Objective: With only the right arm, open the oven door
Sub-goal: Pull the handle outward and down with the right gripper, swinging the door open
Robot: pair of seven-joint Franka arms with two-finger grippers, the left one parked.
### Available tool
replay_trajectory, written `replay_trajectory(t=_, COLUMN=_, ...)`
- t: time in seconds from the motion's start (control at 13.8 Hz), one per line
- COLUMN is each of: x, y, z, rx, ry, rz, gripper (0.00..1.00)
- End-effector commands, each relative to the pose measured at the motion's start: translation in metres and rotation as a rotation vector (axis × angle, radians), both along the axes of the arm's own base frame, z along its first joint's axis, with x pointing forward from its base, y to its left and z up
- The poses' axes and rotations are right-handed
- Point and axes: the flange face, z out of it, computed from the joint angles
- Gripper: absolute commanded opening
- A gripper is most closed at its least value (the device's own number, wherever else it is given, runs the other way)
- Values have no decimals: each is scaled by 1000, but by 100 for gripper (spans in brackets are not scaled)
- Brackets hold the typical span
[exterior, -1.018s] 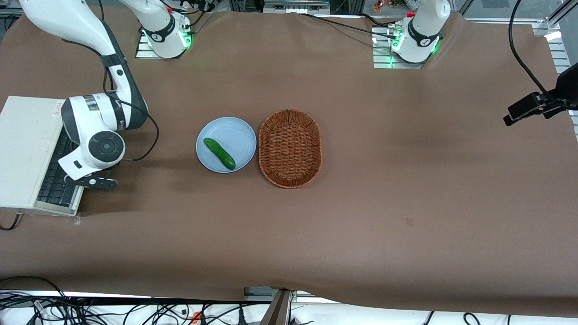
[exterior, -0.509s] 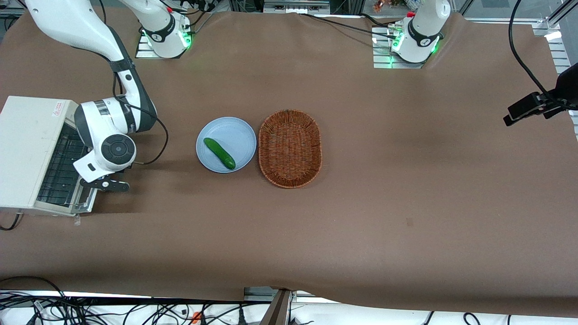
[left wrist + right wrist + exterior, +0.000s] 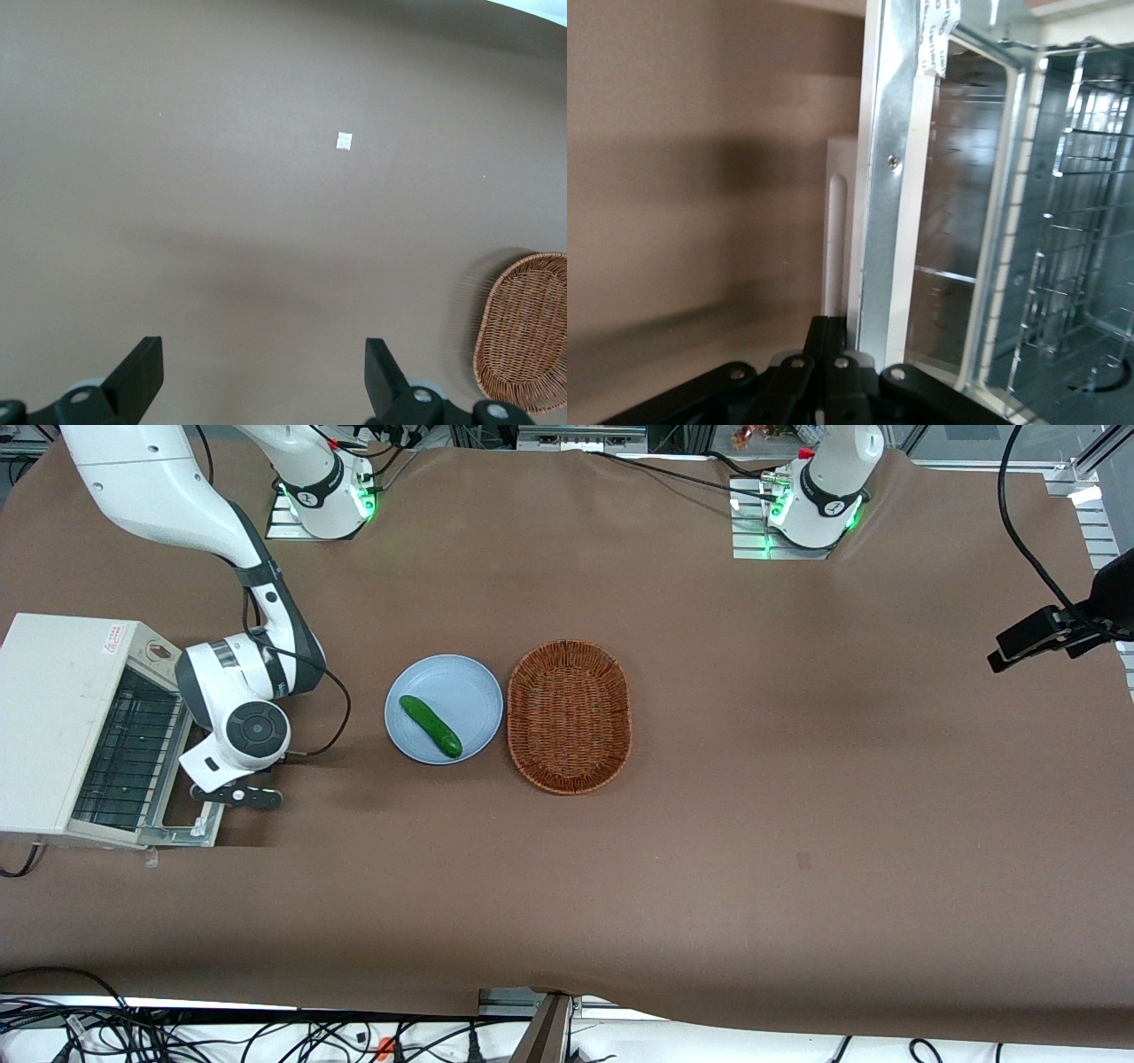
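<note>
Brown-clothed surface [image 3: 709,868]: end effector [image 3: 232,793] pushes on oven door [image 3: 190,815]; push down along hinge arc, fingers shut.

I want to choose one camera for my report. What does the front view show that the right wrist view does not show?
Only the front view shows the plate with the cucumber, the basket and the whole right arm. Only the right wrist view shows the screw in the door frame. Both show the oven door swung down, the oven and the wire rack; the gripper is at the door's edge.
</note>
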Motion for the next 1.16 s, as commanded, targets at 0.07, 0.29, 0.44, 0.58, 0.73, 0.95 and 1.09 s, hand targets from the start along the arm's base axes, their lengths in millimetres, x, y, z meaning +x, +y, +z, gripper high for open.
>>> replay_trajectory(t=0.07, x=-2, y=-69, z=-22, rx=-83, ry=52, rz=-38, gripper=0)
replay_trajectory(t=0.29, x=-6, y=-58, z=-23, rx=-47, ry=61, rz=-87, gripper=0)
replay_trajectory(t=0.44, x=-12, y=-44, z=-24, rx=-18, ry=96, rz=-136, gripper=0)
replay_trajectory(t=0.58, x=-16, y=-28, z=-25, rx=20, ry=117, rz=-176, gripper=0)
replay_trajectory(t=0.73, x=-18, y=-17, z=-24, rx=39, ry=132, rz=-197, gripper=0)
replay_trajectory(t=0.95, x=-22, y=2, z=-24, rx=46, ry=155, rz=-163, gripper=0)
replay_trajectory(t=1.09, x=-24, y=27, z=-13, rx=86, ry=163, rz=-161, gripper=0)
